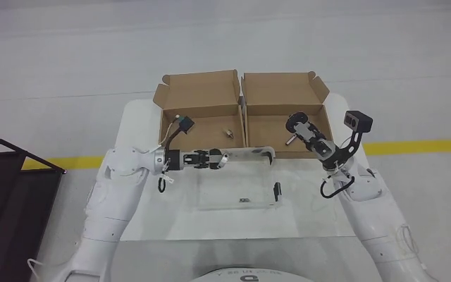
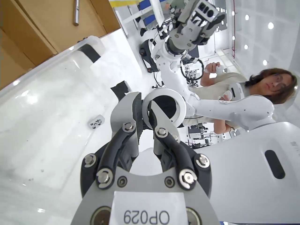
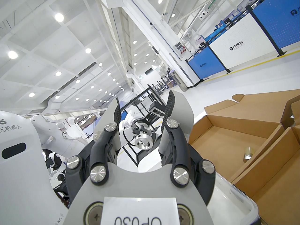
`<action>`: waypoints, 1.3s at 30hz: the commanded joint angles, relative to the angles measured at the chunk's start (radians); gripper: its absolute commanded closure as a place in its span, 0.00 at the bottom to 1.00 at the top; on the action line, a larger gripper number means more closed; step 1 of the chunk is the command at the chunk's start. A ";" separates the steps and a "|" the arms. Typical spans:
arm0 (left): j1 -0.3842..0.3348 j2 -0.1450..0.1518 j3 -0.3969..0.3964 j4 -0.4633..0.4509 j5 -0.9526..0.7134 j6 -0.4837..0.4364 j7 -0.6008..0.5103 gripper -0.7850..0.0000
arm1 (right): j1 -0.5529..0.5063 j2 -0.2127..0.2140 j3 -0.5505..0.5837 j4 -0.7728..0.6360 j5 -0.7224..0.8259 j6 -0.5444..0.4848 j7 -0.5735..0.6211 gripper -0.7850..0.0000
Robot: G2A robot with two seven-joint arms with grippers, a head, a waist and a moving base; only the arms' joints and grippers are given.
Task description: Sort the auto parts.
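"So, how does the left claw [image 2: 144,106] stand?"

"Its fingers are drawn almost together with a metal ring between them. It hangs over the back edge of the clear tray [image 1: 218,206]. The small metal plate [image 2: 96,123] lies flat on the tray floor, off to one side of the claw, not under it."

"And the risk?"

"I'd say a thin, flat piece on slick plastic is the trouble. If the claw comes down as narrow as it is, the tips would land on top of the plate or shove it along rather than straddle it. It would need to spread first. The tray wall could also catch a finger, and a light tray might skid on the counter [image 1: 137,130]."

"What about the right claw [image 3: 144,101]?"

"Spread wide and empty, raised above the right box [image 1: 278,88], where a pin [image 1: 289,139] lies. The left box [image 1: 201,88] holds a small metal fitting [image 1: 227,132]."

"So a mix-up is possible?"

"I think so. The boxes sit side by side, touching, so a release near the shared wall could drop the plate into the wrong one or bounce it out. A carry toward the right box would also pass into the space where the right claw hangs, and the two could knock together."
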 commanded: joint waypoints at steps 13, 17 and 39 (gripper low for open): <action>-0.117 0.028 -0.067 0.257 -0.811 0.359 -0.210 1.00 | 0.000 0.000 0.000 0.000 0.000 0.000 0.000 0.52; -0.124 0.029 -0.029 0.284 -1.024 0.492 -0.210 1.00 | 0.000 0.000 0.000 0.000 0.000 0.000 0.000 0.52; -0.104 0.104 -0.077 0.243 -0.681 0.029 0.045 1.00 | 0.000 0.000 0.000 0.000 0.000 0.000 0.000 0.51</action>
